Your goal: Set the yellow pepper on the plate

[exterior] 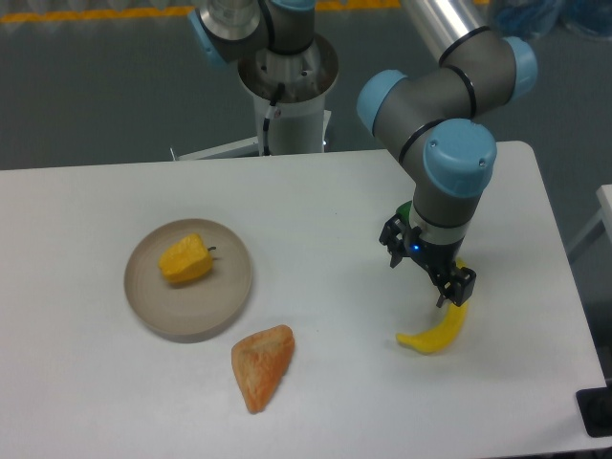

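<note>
The yellow pepper (185, 260) lies on the round beige-grey plate (222, 308) at the left of the table, a little behind the plate's middle, its small dark stem pointing right. My gripper (427, 269) hangs far to the right, above the upper end of a banana. Its two black fingers stand apart with nothing between them, so it is open and holds nothing.
A yellow banana (435, 335) lies right of centre, its top end hidden by the gripper. A sliver of a green pepper (405, 208) shows behind the arm's wrist. An orange wedge-shaped item (262, 363) lies just below the plate. The robot base (287, 86) stands behind the table.
</note>
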Robot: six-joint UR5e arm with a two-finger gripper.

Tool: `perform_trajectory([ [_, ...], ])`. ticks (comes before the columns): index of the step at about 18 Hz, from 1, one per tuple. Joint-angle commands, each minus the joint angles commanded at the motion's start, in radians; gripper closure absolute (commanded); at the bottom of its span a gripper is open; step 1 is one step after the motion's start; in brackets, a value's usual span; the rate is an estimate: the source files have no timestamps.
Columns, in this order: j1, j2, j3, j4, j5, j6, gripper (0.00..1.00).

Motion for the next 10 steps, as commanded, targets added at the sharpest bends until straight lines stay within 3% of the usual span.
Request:
perform_trajectory([
  [10,-0.002,-0.003,-0.006,-0.015,0.035,0.029,0.00],
])
